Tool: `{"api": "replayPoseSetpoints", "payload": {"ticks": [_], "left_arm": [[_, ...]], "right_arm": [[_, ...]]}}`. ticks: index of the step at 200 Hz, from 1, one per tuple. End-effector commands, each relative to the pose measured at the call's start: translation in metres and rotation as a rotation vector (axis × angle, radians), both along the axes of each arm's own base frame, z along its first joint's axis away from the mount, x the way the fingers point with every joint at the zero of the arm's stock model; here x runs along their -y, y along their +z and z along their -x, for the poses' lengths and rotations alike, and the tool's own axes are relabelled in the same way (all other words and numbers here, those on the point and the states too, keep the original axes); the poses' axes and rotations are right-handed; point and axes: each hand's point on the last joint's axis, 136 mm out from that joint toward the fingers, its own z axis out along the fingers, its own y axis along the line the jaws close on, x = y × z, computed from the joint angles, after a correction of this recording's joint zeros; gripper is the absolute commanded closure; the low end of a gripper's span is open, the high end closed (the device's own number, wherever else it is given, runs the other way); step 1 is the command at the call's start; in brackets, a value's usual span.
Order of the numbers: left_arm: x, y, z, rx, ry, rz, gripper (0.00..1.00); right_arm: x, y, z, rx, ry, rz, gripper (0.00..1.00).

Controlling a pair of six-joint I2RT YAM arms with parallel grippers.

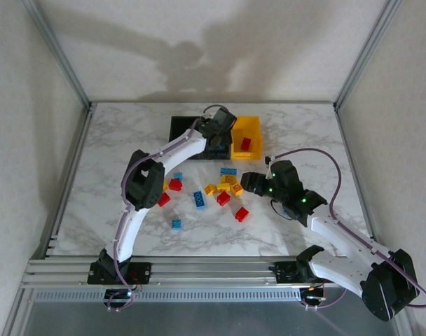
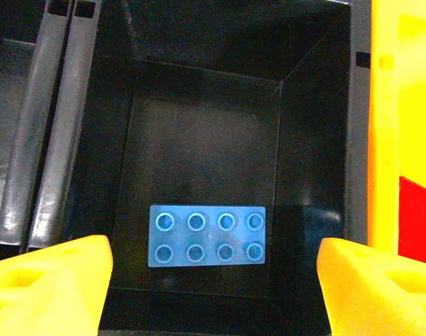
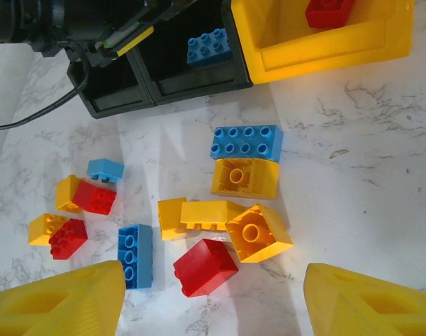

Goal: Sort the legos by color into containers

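The left gripper [image 2: 214, 276] is held wide and empty over the middle black bin [image 2: 199, 126], where 1 blue brick [image 2: 207, 236] is lodged; a drop seems done. The right gripper [image 3: 213, 297], equally wide, is poised over loose legos [image 3: 246, 142]: a red brick [image 3: 205, 267] at 12 o'clock, crowded by a yellow brick [image 3: 258, 234] at 1 o'clock, must be pinched cleanly.

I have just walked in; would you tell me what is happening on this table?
It is a colour-sorting job, partly done. The left gripper hangs open over the black plastic bin, where a light blue eight-stud brick lies flat on the floor. The right gripper is open and holding nothing above the loose red, yellow and blue bricks on the marble table. The yellow plastic bin next to the black one holds a red brick. Most bricks are not yet sorted.
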Motion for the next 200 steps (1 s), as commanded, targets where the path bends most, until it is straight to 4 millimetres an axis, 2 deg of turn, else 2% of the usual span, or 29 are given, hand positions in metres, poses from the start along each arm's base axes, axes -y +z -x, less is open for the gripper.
{"api": "replayPoseSetpoints", "payload": {"ticks": [1,23,40,57,72,91,111,129,150,167,200], "left_arm": [[-0.001,0.041,0.006,0.051,-0.024,0.032,0.22],[-0.004,0.046,0.009,0.051,-0.018,0.038,0.25],[-0.004,0.059,0.018,0.065,-0.027,0.050,0.25],[-0.009,0.077,0.039,0.084,-0.046,0.068,0.26],[-0.022,0.087,0.065,0.092,-0.055,0.092,0.28],[-0.046,0.075,0.104,0.056,-0.078,0.086,0.29],[-0.074,0.059,0.136,0.011,-0.084,0.040,0.30],[-0.089,0.045,0.155,-0.012,-0.098,0.036,0.30],[-0.105,0.027,0.165,-0.041,-0.087,0.038,0.30],[-0.106,0.011,0.173,-0.079,-0.095,0.046,0.31],[-0.085,-0.009,0.194,-0.126,-0.126,0.153,0.27]], "right_arm": [[0.004,0.008,-0.004,0.015,-0.021,0.006,0.32],[0.004,0.012,-0.004,0.026,-0.022,-0.001,0.32],[0.005,0.015,-0.002,0.027,-0.023,-0.005,0.32],[0.007,0.017,0.000,0.029,-0.020,0.000,0.32],[0.006,0.017,0.002,0.033,-0.011,0.003,0.32],[-0.001,0.016,0.005,0.035,0.031,-0.005,0.32],[-0.009,0.014,0.007,0.028,0.063,0.000,0.33],[-0.013,0.014,0.006,0.027,0.072,-0.003,0.34],[-0.015,0.015,0.006,0.026,0.069,-0.018,0.34],[-0.016,0.012,0.008,0.020,0.067,-0.024,0.34],[-0.011,-0.001,0.011,-0.004,0.051,-0.002,0.34]]}}
